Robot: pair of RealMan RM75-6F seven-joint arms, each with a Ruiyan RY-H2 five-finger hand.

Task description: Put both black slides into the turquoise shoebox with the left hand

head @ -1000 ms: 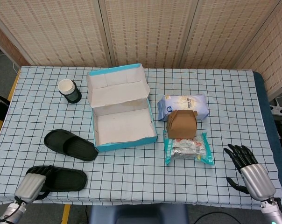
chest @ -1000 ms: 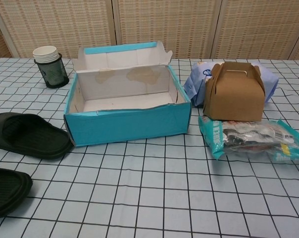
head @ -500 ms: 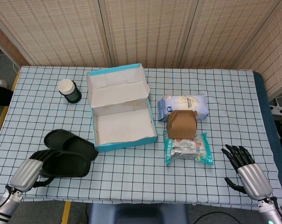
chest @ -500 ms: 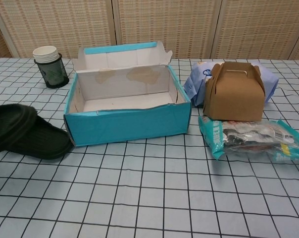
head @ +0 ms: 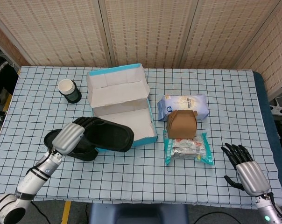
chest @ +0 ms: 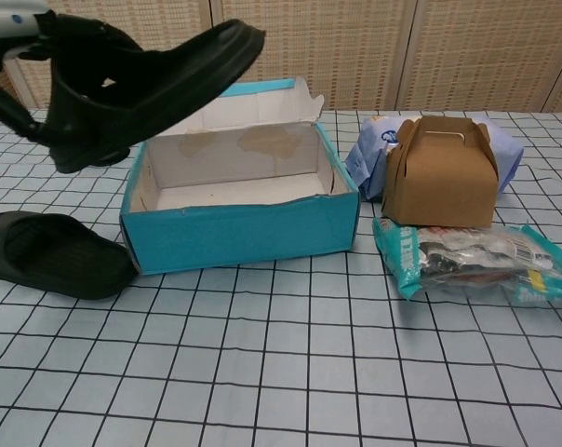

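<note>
My left hand (head: 70, 136) grips one black slide (head: 107, 134) by its strap end and holds it in the air above the front left of the turquoise shoebox (head: 124, 141). In the chest view that raised slide (chest: 137, 79) tilts heel-up over the open shoebox (chest: 244, 228), with the left hand (chest: 11, 20) at the top left corner. The second black slide (head: 53, 140) (chest: 48, 265) lies flat on the checked table left of the box. My right hand (head: 244, 168) rests open near the front right table edge, holding nothing.
A paper cup in a dark holder (head: 69, 90) stands behind and left of the box. Right of the box sit a blue-white bag (head: 184, 105), a brown carton (head: 181, 123) and a teal snack packet (head: 187, 148). The box lid (head: 116, 81) stands open at the back.
My left hand has lifted the near slide off the table and carried it up and right, from the front left corner to above the shoebox's front left. The right hand barely moved.
</note>
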